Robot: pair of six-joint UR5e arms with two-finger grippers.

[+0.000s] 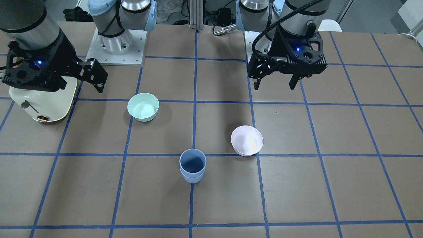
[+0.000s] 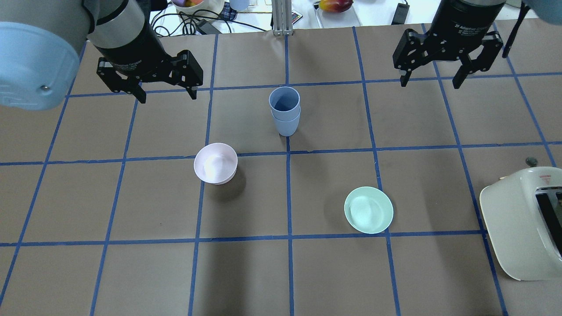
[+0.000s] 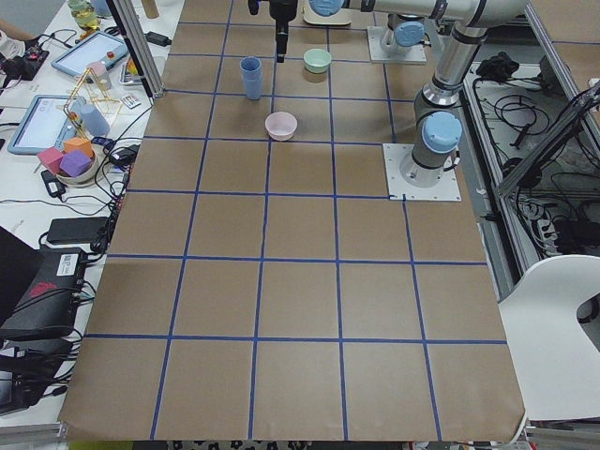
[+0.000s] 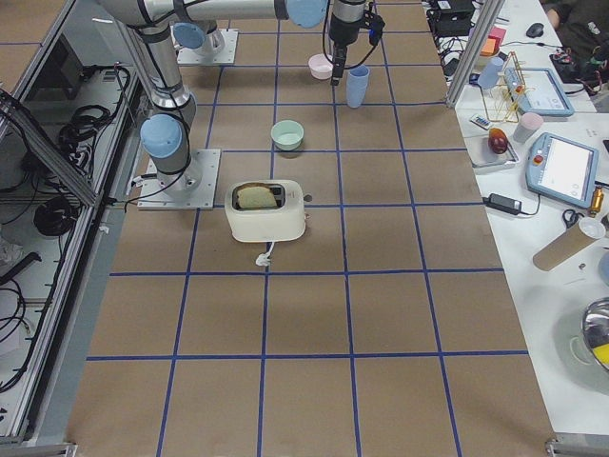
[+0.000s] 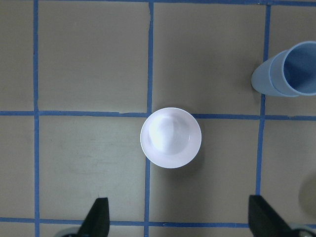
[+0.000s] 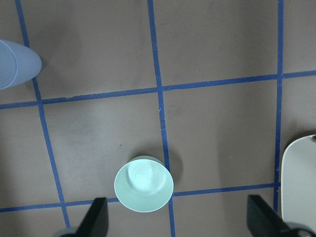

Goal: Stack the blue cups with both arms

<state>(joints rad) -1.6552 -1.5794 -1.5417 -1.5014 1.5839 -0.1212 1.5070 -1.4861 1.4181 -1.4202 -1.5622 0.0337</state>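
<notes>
The two blue cups (image 2: 285, 112) stand nested, one inside the other, upright on the table's middle line, toward the far side in the overhead view. They also show in the front view (image 1: 192, 170) and at the edge of both wrist views, left (image 5: 289, 69) and right (image 6: 15, 64). My left gripper (image 2: 167, 94) is open and empty, raised above the table to the cups' left. My right gripper (image 2: 430, 83) is open and empty, raised to their right. Neither touches the cups.
A pale pink bowl (image 2: 215, 163) sits near the stack, below my left gripper's camera (image 5: 171, 138). A mint-green bowl (image 2: 368, 210) sits nearer the robot on the right. A cream toaster (image 2: 522, 224) stands at the right edge. Blue tape lines grid the brown table.
</notes>
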